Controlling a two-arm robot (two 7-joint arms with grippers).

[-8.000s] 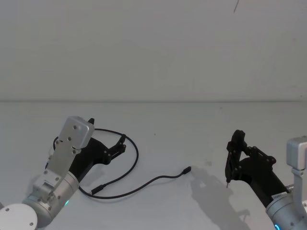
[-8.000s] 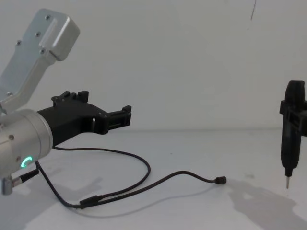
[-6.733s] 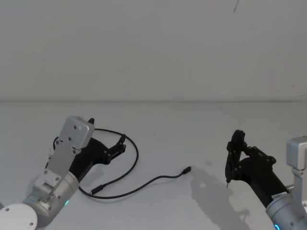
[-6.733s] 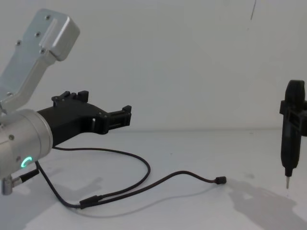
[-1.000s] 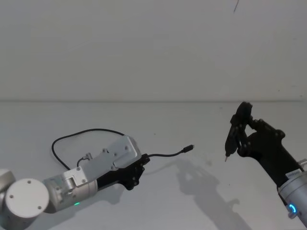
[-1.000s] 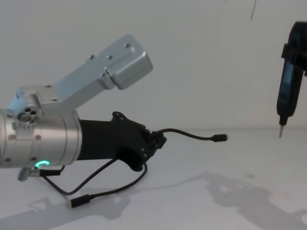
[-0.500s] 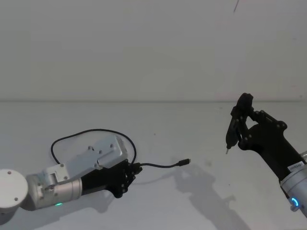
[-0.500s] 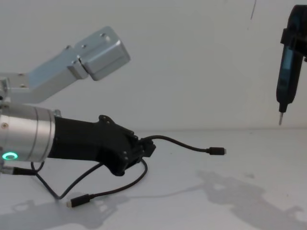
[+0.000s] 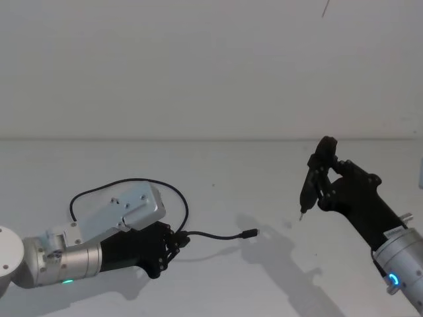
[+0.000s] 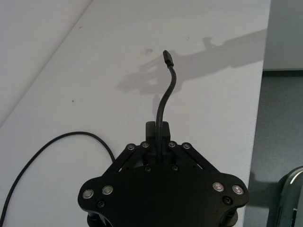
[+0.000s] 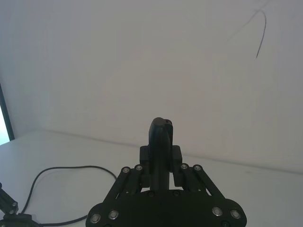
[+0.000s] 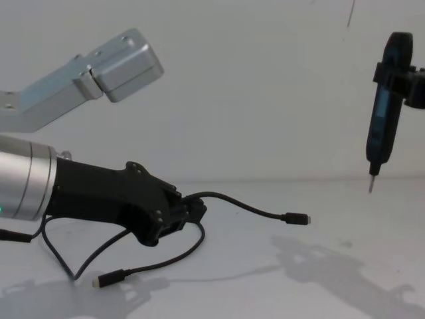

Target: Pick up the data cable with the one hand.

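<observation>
The data cable (image 9: 213, 236) is a thin black line, and my left gripper (image 9: 177, 239) is shut on it near one end, low over the white table. In the left wrist view the fingers (image 10: 150, 134) pinch the cable (image 10: 164, 97), which arches forward to a small plug (image 10: 167, 58). From the chest, that plug (image 12: 295, 218) hangs just above the table, while the longer plug (image 12: 103, 282) lies on it. The rest loops behind the arm. My right gripper (image 9: 325, 179) is raised at the right, shut on a black pen-shaped tool (image 12: 381, 119) with its metal tip pointing down.
The white table (image 9: 218, 178) meets a plain white wall behind. In the left wrist view the table's edge (image 10: 258, 123) drops off to a grey floor. The slack cable loop (image 11: 61, 169) lies on the table's left part.
My left gripper has drawn back to the left and lower with the cable in it, so the free plug followed. The right gripper with the tool moved left and slightly down.
</observation>
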